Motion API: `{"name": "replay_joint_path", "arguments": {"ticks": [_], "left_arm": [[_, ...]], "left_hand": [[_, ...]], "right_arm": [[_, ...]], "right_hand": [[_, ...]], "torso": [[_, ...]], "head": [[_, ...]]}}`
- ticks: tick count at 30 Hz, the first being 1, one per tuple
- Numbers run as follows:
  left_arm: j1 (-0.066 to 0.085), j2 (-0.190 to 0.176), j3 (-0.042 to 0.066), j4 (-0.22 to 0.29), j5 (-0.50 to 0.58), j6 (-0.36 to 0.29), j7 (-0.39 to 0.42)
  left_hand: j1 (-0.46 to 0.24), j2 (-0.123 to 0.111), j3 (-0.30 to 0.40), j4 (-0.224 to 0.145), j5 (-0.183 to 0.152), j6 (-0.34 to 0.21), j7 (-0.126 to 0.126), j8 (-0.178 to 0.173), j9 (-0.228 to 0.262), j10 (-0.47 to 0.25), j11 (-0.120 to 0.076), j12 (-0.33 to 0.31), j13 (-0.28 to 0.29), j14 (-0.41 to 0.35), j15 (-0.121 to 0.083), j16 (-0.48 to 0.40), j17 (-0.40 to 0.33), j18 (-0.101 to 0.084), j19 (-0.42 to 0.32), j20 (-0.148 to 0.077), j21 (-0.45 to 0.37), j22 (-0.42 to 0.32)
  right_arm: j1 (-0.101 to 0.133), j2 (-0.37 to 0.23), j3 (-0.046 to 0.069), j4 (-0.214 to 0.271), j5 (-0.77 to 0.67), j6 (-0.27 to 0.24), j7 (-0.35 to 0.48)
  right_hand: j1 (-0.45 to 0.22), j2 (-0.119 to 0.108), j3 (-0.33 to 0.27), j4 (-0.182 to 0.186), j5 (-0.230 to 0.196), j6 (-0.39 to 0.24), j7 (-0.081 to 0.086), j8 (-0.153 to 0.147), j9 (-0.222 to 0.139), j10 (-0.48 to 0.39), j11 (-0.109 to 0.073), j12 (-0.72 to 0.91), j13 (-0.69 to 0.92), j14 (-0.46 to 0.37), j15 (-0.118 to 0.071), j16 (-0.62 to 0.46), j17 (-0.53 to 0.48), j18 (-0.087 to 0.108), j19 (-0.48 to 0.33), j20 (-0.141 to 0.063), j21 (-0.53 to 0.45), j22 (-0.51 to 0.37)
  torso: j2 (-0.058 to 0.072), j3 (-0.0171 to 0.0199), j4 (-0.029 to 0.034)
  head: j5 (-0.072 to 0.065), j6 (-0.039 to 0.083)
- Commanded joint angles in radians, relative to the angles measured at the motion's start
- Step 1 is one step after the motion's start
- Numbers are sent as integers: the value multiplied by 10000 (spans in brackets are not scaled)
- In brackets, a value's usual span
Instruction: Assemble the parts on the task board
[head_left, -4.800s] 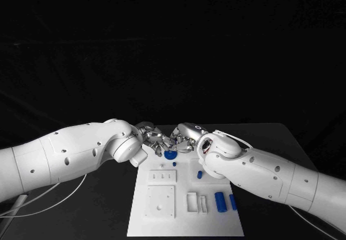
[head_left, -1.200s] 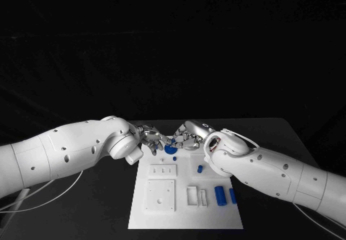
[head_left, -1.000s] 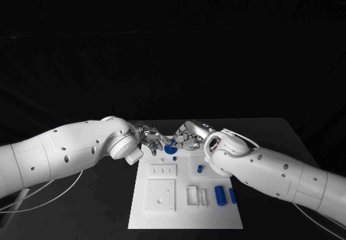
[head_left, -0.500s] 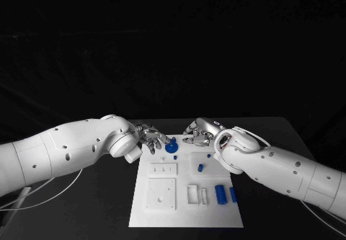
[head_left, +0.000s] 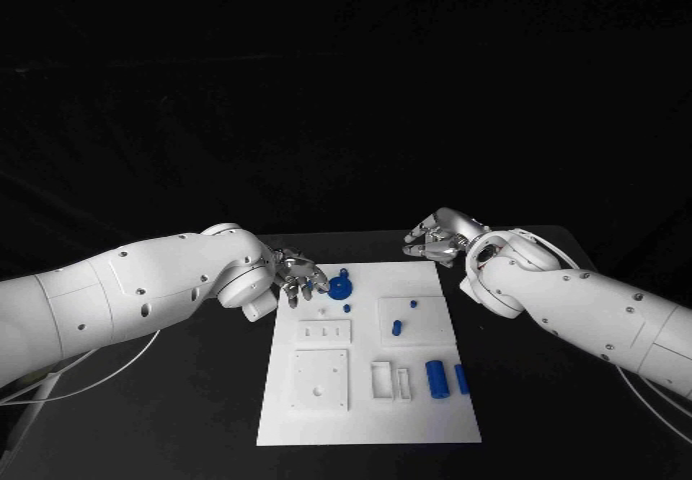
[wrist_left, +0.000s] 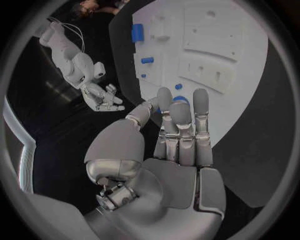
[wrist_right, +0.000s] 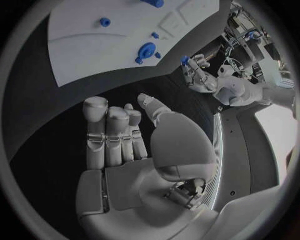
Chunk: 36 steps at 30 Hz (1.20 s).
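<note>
1. Care is advised for the next pick, judged to be one of the loose cylinders. It should be gripped across its middle, lifted straight up, and carried clear of the disc.
2. The disc is blue and round and sits by the far left corner of the board. It cannot be told whether it is fully seated.
3. The cylinders are blue and lie side by side near the board's right edge. Two small pegs are seen between them and the far edge.
4. The left hand is placed at the board's far left corner, just beside the disc. Its fingers are curled and a small blue part is held.
5. The right hand is kept off the far right corner, over the table. Its fingers are curled and it is empty.
</note>
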<state>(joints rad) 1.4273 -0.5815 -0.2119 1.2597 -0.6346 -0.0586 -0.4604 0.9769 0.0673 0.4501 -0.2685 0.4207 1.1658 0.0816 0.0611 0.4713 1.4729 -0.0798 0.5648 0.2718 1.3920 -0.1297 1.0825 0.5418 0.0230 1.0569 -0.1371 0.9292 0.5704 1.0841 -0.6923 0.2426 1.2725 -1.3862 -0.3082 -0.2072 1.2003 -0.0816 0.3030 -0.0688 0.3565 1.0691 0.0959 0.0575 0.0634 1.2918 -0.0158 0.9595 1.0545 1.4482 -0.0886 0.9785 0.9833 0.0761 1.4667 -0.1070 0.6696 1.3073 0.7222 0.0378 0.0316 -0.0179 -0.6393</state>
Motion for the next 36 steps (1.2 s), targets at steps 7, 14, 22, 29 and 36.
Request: {"name": "replay_joint_path", "arguments": {"ticks": [7,14,22,29,36], "left_arm": [[-5,160,-221,44,-1625,511,-288],[-183,226,-274,65,-2056,327,-309],[-590,221,-284,108,-3145,222,-207],[-831,232,-284,104,-3405,155,-130],[-1110,292,-281,60,-3445,22,-32]], "left_hand": [[15,-39,235,394,-92,2099,-1284,61,4510,414,-139,332,90,132,-18,230,116,124,489,86,-883,537],[-41,18,238,509,-131,2213,-1338,63,4868,418,-170,649,188,154,-48,476,241,142,622,82,-1112,1146],[36,120,94,719,-640,2284,-1350,57,4840,415,-169,719,187,215,-26,459,220,216,862,188,-1670,1795],[-89,307,38,971,-1031,2366,-1377,66,4860,423,-172,826,233,221,-34,542,291,199,964,197,-1967,2160],[-280,585,-30,1193,-1753,2362,-1375,54,4702,415,-177,774,200,212,-33,508,266,170,1101,194,-2358,2542]], "right_arm": [[224,-14,96,-401,403,-106,5],[291,-23,137,-597,410,-141,-180],[309,30,150,-689,415,-154,-341],[311,48,153,-676,415,-122,-396],[312,50,153,-631,379,-52,-428]], "right_hand": [[-128,-59,119,-21,208,23,-9,44,-3,-59,-34,-12,-20,-5,31,-78,-8,75,467,24,-69,790],[-131,-106,220,-77,463,39,-8,44,-2,-67,-41,-17,-25,-4,26,-79,-4,68,471,18,-64,795],[-190,-110,360,-75,620,10,2,43,-3,-83,-39,-29,-32,-3,24,-84,-4,72,468,16,-99,788],[-200,-143,447,-88,798,14,3,43,-3,-90,-43,-37,-38,-2,22,-92,-10,68,468,14,-105,788],[-155,-156,518,-145,854,43,-1,45,-2,-92,-49,-34,-36,-3,19,-96,-10,66,466,11,-112,788]], "torso": [[-131,50,-25],[-170,58,-13],[-151,42,-3],[-149,42,0],[-135,38,-16]], "head": [[62,-325],[85,-422],[65,-545],[68,-667],[19,-702]]}}
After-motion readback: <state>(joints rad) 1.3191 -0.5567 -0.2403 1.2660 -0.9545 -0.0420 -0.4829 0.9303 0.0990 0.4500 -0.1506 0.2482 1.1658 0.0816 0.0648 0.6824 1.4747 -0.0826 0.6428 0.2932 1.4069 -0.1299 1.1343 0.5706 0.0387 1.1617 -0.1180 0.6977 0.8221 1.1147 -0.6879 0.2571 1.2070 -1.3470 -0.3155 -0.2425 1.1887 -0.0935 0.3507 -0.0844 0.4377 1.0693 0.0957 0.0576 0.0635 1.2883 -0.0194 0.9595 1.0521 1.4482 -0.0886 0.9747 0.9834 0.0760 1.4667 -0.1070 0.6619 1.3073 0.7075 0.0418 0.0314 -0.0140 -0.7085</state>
